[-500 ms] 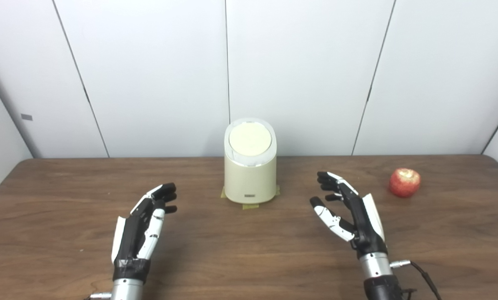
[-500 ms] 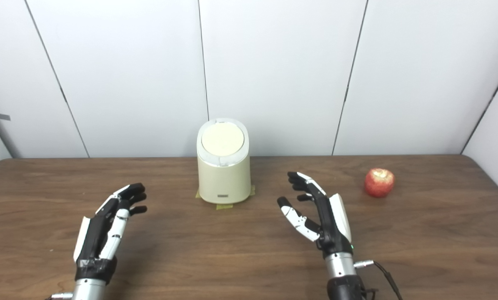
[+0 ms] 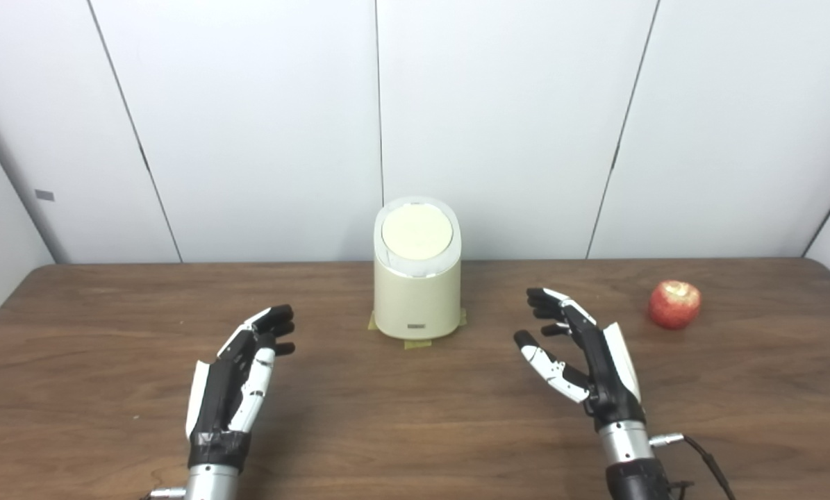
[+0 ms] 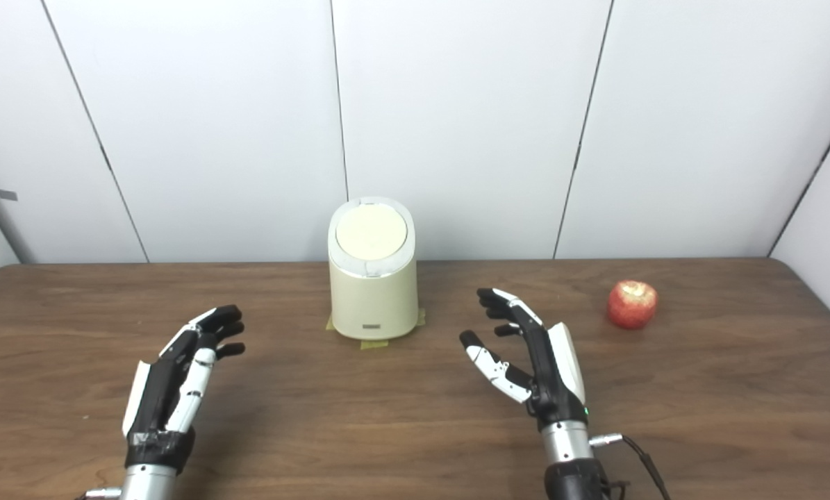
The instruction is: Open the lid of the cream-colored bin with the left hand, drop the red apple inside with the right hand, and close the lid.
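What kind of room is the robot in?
Probably a test room or lab, not a kitchen: plain white wall panels, one bare wooden table, and a bin taped down so it stays put.

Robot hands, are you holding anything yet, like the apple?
No. The left hand and right hand are both open and empty. The red apple sits alone on the table.

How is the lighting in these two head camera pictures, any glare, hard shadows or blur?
Left eye view: even, soft light; the round cream-colored bin and red apple cast only faint shadows on the brown wooden table. Right eye view: the same, with a mild sheen on the table. Both look slightly soft, without motion blur on either hand.
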Robot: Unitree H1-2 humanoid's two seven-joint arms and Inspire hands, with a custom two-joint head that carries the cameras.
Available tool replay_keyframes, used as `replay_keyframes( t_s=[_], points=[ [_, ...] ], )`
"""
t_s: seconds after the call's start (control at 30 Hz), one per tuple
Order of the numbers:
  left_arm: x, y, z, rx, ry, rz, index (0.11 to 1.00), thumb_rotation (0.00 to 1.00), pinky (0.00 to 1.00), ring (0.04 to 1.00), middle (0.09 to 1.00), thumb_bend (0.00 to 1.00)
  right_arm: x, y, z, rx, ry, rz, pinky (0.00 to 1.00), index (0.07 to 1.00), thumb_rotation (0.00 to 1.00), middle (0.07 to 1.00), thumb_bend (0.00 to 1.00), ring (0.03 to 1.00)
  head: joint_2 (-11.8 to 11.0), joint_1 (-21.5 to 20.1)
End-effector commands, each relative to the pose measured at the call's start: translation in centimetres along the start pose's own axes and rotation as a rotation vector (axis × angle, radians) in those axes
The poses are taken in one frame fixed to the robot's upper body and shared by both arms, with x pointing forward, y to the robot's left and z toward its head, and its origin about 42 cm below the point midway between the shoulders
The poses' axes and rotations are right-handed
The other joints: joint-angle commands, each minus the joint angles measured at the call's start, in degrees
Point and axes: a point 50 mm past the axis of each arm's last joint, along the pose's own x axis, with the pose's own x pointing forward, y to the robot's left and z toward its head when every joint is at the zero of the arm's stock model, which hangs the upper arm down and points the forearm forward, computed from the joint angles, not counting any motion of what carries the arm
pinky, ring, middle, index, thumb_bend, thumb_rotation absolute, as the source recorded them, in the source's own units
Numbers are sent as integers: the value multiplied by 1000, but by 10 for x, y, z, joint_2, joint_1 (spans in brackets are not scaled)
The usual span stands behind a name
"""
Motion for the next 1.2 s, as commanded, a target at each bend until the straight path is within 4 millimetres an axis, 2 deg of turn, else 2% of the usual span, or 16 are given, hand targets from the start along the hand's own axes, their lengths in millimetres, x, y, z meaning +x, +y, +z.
replay_keyframes(
  t_s=[0.0,0.2,0.23,0.3,0.4,0.47,0.53,0.7,0.93,1.0,1.17],
  points=[
    [-2,2,-4,31,-5,-14,766,665,715,795,807,221,1,-5,0,-10,-26,-12,644,752,495,761,222,741,0,-1],
    [4,3,-4,53,24,-10,775,633,735,805,815,229,4,-2,-3,-2,-19,-3,649,759,515,764,224,746,-6,-2],
    [6,4,-4,79,39,-11,789,658,746,815,824,252,5,-1,-3,-2,-16,-4,653,760,515,764,224,748,-7,-2],
    [10,5,-3,127,79,-13,826,702,776,843,856,315,5,0,-4,1,-9,-3,644,758,508,762,223,741,-9,-3],
    [19,6,2,200,132,-25,883,755,831,892,904,529,6,1,-5,-4,-7,-2,640,757,472,762,214,739,-12,-4],
    [28,6,8,230,143,-35,925,766,896,943,950,607,7,2,-5,-12,-9,-5,634,755,457,759,213,734,-12,-4],
    [38,5,15,238,145,-42,966,754,969,989,990,684,7,3,-5,-13,-8,-5,629,751,451,756,216,730,-11,-3],
    [70,-3,43,287,118,-56,1000,774,968,1000,1000,789,6,3,-4,4,-13,-5,624,749,426,758,218,731,-7,-4],
    [122,-28,88,295,58,-40,1000,741,1000,1000,1000,825,6,4,-3,22,-21,11,611,751,436,761,228,730,-6,-5],
    [136,-36,100,293,42,-40,1000,724,1000,1000,1000,831,6,4,-3,24,-27,10,613,749,398,760,228,730,-5,-5],
    [159,-59,119,330,22,-90,1000,677,1000,1000,1000,863,6,5,-2,27,-27,17,599,749,407,760,229,724,-3,-7]
  ],
)
